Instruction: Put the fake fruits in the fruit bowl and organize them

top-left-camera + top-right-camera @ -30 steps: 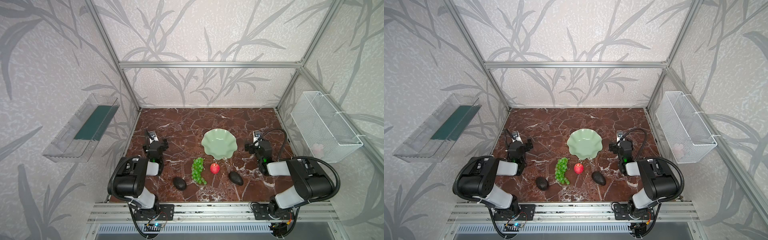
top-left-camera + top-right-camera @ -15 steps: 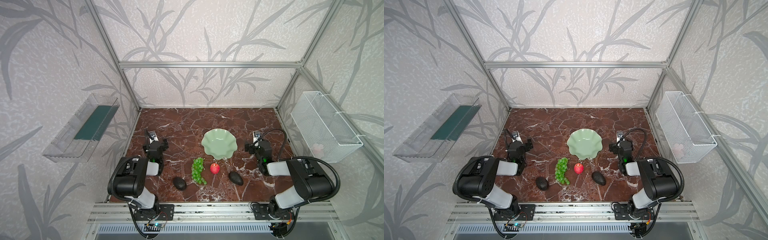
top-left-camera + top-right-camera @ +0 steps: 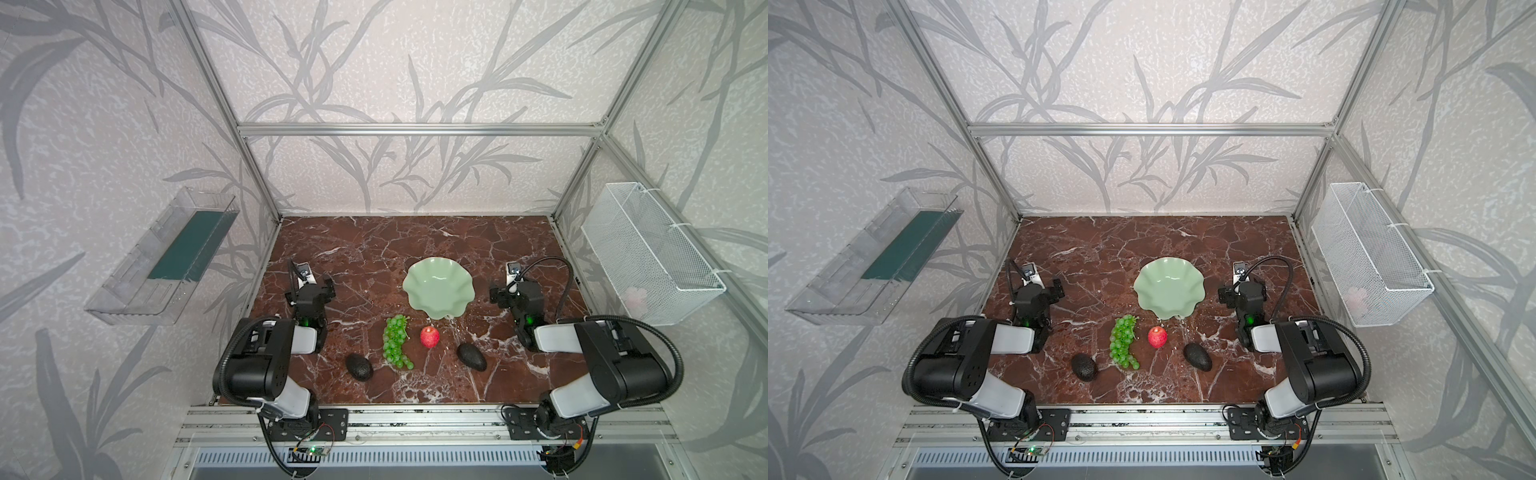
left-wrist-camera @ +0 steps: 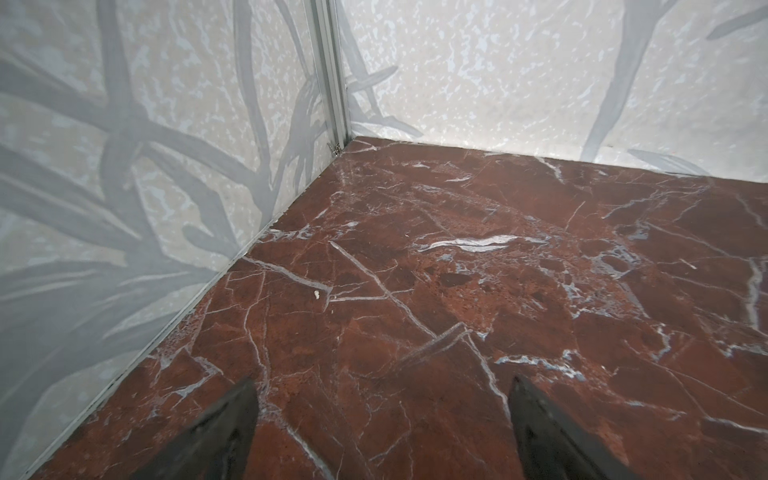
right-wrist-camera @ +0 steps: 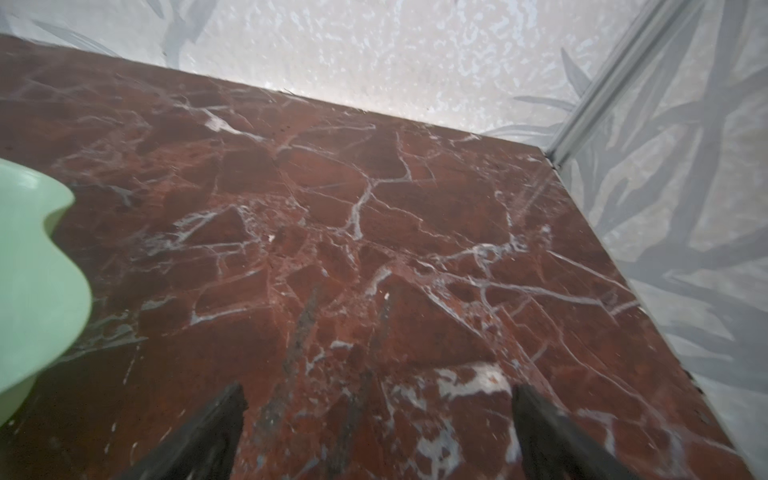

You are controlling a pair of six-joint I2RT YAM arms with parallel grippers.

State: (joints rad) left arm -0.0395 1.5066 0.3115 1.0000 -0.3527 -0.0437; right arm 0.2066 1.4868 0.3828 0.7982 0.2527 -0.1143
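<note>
Four fruits [image 3: 429, 336] are shown outside the bowl [image 3: 438, 286]; left pincer [image 4: 383, 382] and right pincer [image 5: 378, 388] are spread wide, empty. Grapes [image 3: 395, 347] may be dropped if pinched off-centre.

The fruit bowl [image 3: 438, 289] sits on the table [image 3: 374, 245] near the centre of both top views. Just below it, the grapes [image 3: 395, 340] lie left of the apple [image 3: 429, 336]. One avocado [image 3: 359, 367] lies lower left of the grapes, a second avocado [image 3: 471, 356] lower right of the apple.
</note>
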